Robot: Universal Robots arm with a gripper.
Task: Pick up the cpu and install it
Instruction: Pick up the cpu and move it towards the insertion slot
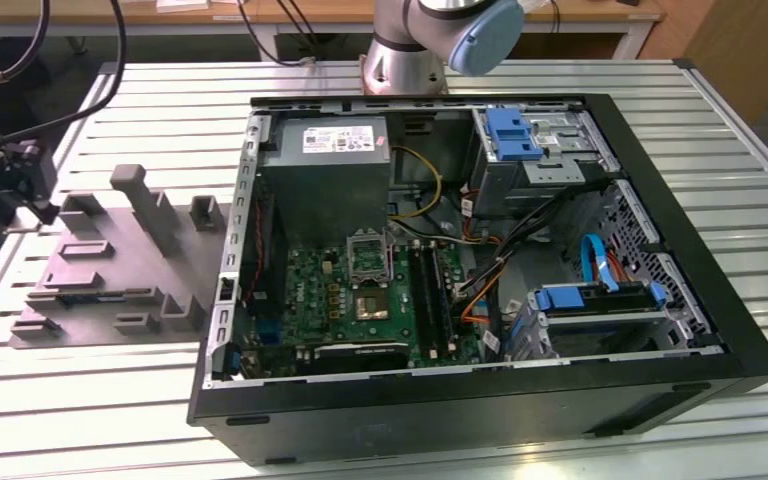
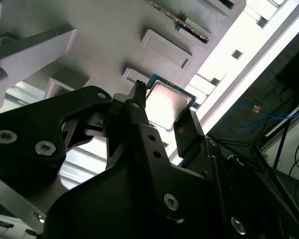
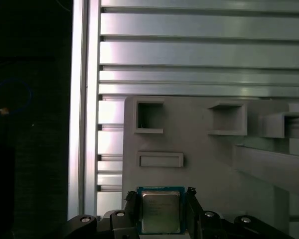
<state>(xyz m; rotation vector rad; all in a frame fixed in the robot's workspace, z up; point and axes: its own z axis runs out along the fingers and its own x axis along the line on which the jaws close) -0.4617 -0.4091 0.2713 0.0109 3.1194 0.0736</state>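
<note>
A: Pinching anything?
B: Yes. My gripper [image 3: 161, 195] clamps the cpu [image 3: 160, 213] by two opposite edges, over the grey fixture [image 3: 209, 164], close to the fixture's edge nearest the table [image 3: 189, 50] rim. Open slats run beyond.
A: Containers?
B: The open computer case [image 1: 704, 300], just beside the fixture, holds the motherboard [image 1: 357, 300] and socket frame [image 1: 368, 255].

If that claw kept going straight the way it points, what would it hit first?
The grey moulded fixture, directly behind the cpu held at the tip of the gripper. Whether the chip rests on that fixture or hangs above it is unclear.
</note>
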